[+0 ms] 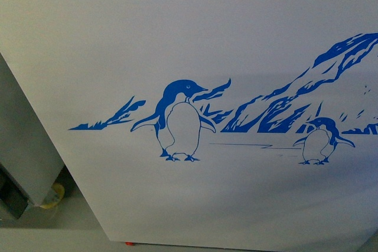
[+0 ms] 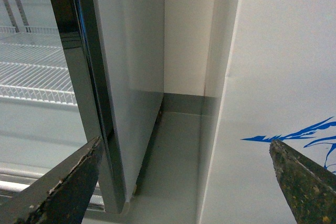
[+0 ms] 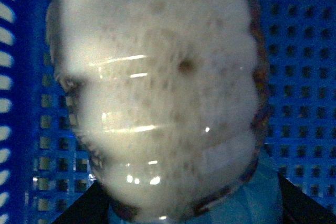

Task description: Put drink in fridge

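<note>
Our left gripper (image 2: 185,141) is spread wide, holding nothing. Beyond one finger rises the fridge (image 2: 278,66), white side with blue print. Beyond the other stands a grey cabinet (image 2: 131,51) with wire shelves (image 2: 31,72). Close against our right gripper (image 3: 189,211) sits the drink (image 3: 157,103), blurred, and a blue basket (image 3: 299,51) lies behind it. We cannot tell whether that gripper clasps it.

A grey-white cabinet (image 1: 23,146) stands at the left, with a small yellow object (image 1: 56,196) on the grey floor (image 1: 65,225) by its foot. White wire shelves (image 2: 37,72) show beside its dark door frame (image 2: 86,77). On the right, a blue perforated crate (image 3: 299,77) fills the background.
</note>
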`<act>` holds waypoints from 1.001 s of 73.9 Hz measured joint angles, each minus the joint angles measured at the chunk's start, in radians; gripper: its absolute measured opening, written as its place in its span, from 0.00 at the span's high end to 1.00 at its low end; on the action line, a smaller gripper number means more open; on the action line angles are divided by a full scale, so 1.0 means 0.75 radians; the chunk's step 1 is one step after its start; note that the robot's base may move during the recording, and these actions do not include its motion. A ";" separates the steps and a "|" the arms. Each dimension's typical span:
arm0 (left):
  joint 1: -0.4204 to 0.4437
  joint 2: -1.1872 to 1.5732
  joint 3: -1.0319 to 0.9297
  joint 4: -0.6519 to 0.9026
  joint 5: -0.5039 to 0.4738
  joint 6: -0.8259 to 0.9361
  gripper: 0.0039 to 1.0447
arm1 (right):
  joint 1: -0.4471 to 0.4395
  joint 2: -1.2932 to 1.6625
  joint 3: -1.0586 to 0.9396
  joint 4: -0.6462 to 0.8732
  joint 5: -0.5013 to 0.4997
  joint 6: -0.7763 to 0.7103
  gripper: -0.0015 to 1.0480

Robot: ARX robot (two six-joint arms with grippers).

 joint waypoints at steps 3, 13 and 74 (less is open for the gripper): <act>0.000 0.000 0.000 0.000 0.001 0.000 0.08 | -0.003 -0.074 -0.043 0.007 -0.013 0.011 0.56; 0.000 0.001 0.000 0.000 0.000 0.000 0.08 | -0.016 -0.416 -0.213 0.015 -0.077 0.014 0.59; 0.000 0.000 0.000 0.000 -0.002 0.001 0.08 | 0.128 -3.002 -0.707 -0.625 -0.752 0.966 0.60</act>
